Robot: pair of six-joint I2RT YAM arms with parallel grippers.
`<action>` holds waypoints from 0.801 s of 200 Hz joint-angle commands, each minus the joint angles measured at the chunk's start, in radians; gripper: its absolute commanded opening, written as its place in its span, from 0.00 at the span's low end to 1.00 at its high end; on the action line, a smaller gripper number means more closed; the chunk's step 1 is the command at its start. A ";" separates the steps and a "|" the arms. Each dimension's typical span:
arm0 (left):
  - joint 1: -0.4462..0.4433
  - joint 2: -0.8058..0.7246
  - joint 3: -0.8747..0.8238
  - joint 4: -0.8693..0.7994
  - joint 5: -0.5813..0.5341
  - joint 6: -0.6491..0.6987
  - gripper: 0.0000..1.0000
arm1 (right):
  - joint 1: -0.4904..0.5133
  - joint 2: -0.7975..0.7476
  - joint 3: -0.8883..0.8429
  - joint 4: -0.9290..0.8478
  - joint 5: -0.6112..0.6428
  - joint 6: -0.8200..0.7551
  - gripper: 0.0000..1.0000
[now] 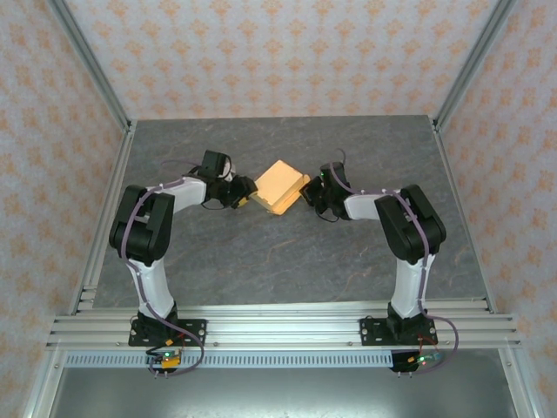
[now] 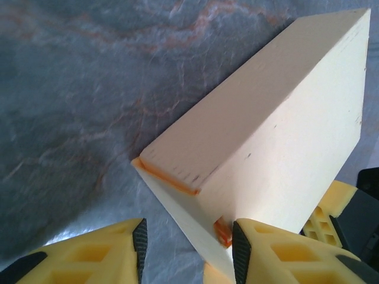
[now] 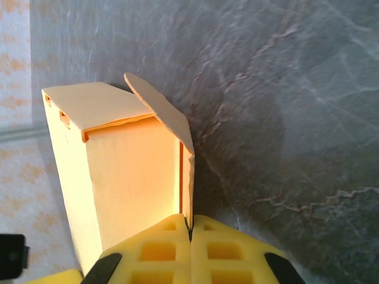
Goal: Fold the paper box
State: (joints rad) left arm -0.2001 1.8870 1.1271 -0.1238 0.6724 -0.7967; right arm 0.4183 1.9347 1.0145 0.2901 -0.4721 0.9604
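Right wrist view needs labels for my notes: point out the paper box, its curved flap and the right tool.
paper box (image 3: 124,177), right wrist view, on its broad front panel.
curved flap (image 3: 159,109), right wrist view, middle of the flap.
right tool (image 3: 190,229), right wrist view, where its closed fingertips meet.

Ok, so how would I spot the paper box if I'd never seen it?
Look at the grey marbled table, then at its middle, where the two arms reach inward. The paper box sits there between the left gripper and the right gripper. It is the one tan-orange cardboard block among black-and-white robot parts.
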 commanded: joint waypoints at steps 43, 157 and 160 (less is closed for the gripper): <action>0.007 -0.168 0.048 -0.137 -0.047 0.053 0.46 | -0.045 -0.132 0.196 -0.400 -0.155 -0.551 0.00; -0.166 -0.105 -0.005 0.074 0.008 0.004 0.46 | -0.041 -0.054 0.629 -1.057 -0.173 -1.031 0.00; -0.171 -0.101 -0.004 0.080 0.006 -0.001 0.45 | -0.038 -0.053 0.629 -1.055 -0.175 -1.029 0.00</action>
State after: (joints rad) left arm -0.3309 1.7531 1.1358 -0.1177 0.6662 -0.7650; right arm 0.3676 1.8465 1.6112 -0.6506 -0.6250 -0.0040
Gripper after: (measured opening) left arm 0.457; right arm 0.044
